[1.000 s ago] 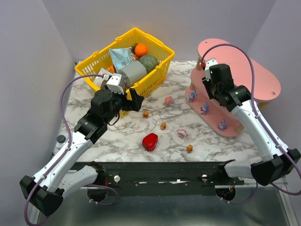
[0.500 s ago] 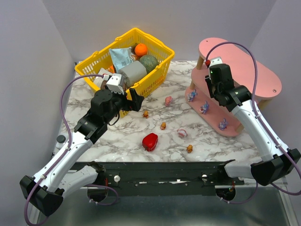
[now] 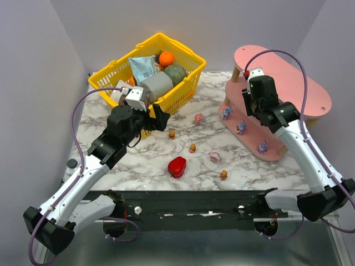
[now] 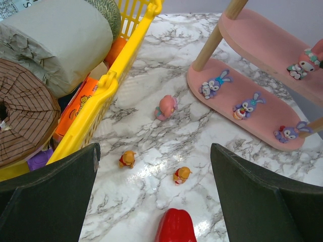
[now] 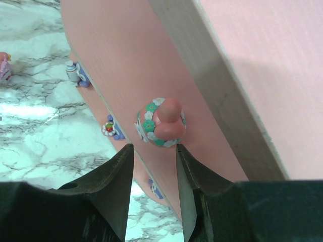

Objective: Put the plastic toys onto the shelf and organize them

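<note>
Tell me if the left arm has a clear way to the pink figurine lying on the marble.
Probably yes: the left gripper is open, facing the pink figurine, with only bare marble between them.

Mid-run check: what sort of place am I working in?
Likely a lab test cell, not a home: plain lilac walls box in a marble-pattern table, with props on it, a pink toy shelf and a yellow basket.

basket (image 3: 176, 95) left, shelf (image 3: 313, 97) right, toys (image 3: 198, 117) between

Pink shelf (image 3: 312, 93), yellow basket (image 3: 119, 67)
</note>
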Motion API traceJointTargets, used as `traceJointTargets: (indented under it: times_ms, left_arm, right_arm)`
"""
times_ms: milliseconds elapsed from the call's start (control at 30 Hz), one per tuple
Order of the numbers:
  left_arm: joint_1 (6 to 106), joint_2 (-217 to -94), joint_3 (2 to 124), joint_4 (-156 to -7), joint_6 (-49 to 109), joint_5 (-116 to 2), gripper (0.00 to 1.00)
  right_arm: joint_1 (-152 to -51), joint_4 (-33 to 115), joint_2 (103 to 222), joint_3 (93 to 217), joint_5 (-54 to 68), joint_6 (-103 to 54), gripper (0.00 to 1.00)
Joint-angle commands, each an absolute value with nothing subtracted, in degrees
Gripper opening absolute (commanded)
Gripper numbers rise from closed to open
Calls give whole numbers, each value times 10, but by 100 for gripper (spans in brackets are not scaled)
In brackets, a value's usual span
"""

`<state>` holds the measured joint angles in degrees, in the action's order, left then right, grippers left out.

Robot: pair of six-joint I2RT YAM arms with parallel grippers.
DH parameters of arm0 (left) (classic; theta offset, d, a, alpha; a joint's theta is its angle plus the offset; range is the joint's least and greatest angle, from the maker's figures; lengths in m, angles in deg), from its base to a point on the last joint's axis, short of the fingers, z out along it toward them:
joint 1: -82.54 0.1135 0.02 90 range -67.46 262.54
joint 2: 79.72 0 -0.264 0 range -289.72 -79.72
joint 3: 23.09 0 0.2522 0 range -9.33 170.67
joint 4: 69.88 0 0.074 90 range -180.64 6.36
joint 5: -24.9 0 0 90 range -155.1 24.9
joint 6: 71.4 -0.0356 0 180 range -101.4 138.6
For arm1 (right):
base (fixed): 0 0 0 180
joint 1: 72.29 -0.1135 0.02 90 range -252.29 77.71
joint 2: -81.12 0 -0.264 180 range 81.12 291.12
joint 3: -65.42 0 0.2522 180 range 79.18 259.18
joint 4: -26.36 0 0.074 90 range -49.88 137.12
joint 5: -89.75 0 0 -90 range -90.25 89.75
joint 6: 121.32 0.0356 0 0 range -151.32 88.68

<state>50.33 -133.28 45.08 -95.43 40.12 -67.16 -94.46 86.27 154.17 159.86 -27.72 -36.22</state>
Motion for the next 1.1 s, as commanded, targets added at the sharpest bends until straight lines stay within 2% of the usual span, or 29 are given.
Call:
traceJointTargets:
  times_ms: [0, 833, 1067]
  left_arm:
    - [507, -1329, 445, -942, 406, -659, 99]
    - [507, -1333, 445, -939, 409, -654, 99]
    - [507, -1335, 444, -938, 411, -654, 99]
  right_arm:
    - [-936, 856, 1521, 1602, -279, -343, 47]
    - [-937, 903, 1465, 1576, -168, -324, 47]
    - [-944, 906, 1452, 1551, -49, -335, 47]
